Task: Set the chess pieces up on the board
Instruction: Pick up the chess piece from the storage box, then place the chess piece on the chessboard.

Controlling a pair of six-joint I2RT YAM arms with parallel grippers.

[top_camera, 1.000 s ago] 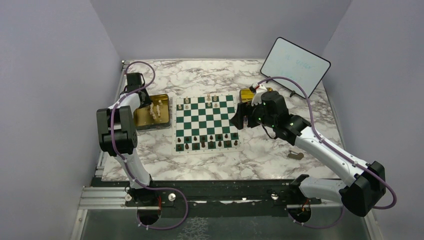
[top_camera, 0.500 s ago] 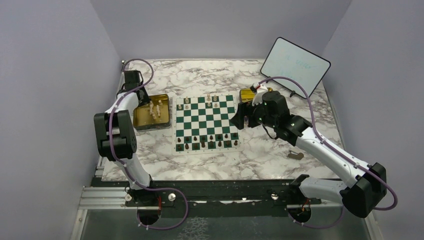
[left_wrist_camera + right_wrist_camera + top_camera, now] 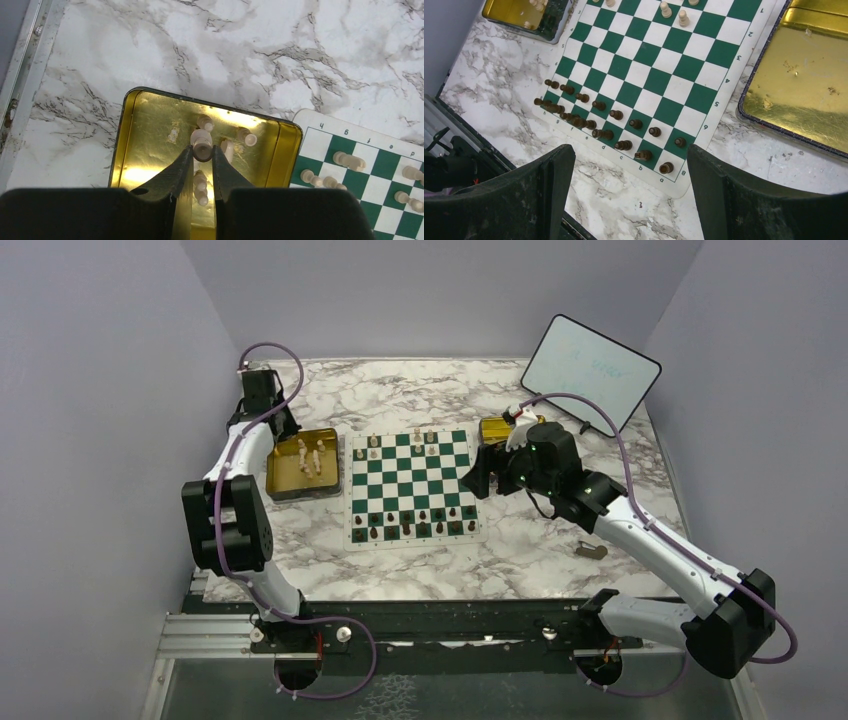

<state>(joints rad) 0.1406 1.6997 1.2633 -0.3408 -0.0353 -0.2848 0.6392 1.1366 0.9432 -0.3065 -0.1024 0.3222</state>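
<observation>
Left gripper [image 3: 202,152] pinching a cream chess piece [image 3: 202,141] at the gold tray [image 3: 125,135].
From its wrist, the piece sits mid-frame between the narrowed fingers, with the board [image 3: 385,170] at lower right. The right gripper [image 3: 630,150] hangs spread wide by the board's right edge.

Robot laboratory test cell. Enclosure: plain pale-violet wall panels [image 3: 110,390] on three sides. Table [image 3: 440,390]: marble-pattern top, bare aluminium rail [image 3: 205,633] along its near edge. Fixtures: left arm [image 3: 225,515] and right arm [image 3: 650,540], white-and-black, bolted side by side at that edge. Small whiteboard [image 3: 590,368] propped at the table's far right corner.
</observation>
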